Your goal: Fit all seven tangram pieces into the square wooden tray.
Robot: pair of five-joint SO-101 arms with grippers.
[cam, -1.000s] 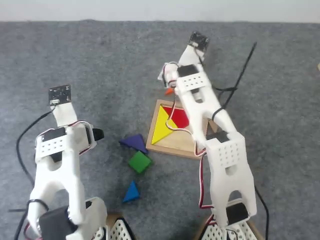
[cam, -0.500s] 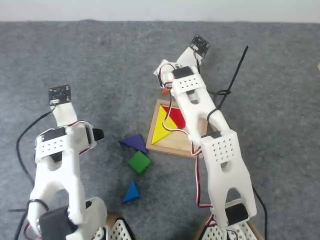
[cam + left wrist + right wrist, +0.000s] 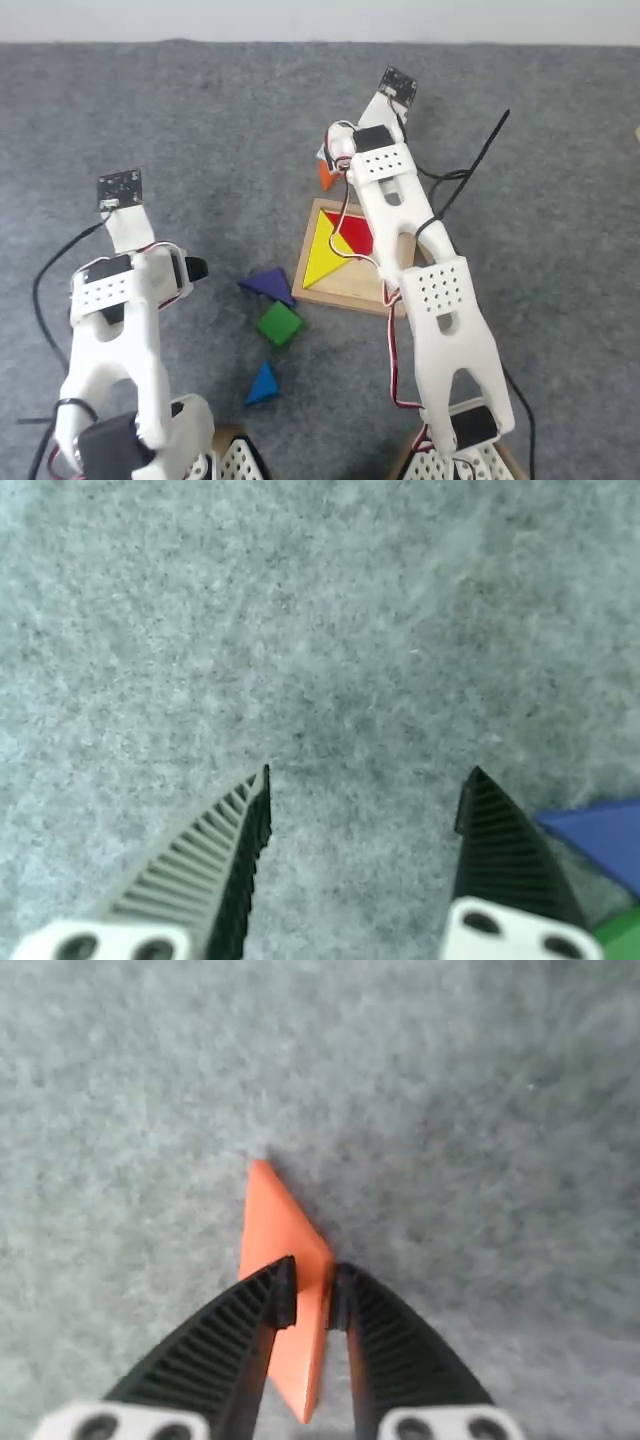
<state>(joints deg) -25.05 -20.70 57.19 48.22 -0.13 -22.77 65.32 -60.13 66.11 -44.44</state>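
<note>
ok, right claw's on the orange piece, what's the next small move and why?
Probably carry it over the tray. The right claw is shut on the orange piece, past the tray's far edge, and the tray shows bare wood beside its yellow piece and red piece.

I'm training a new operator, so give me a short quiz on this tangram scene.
1. Which colour piece does the right gripper hold? A green, B orange, C blue.
2. True or false: the left gripper is shut on a piece.
3. Fill in: the wooden tray holds the red piece and the ___ piece.
Key: 1 B, the orange piece. 2 False, its fingers are open over the carpet. 3 The yellow piece.
</note>
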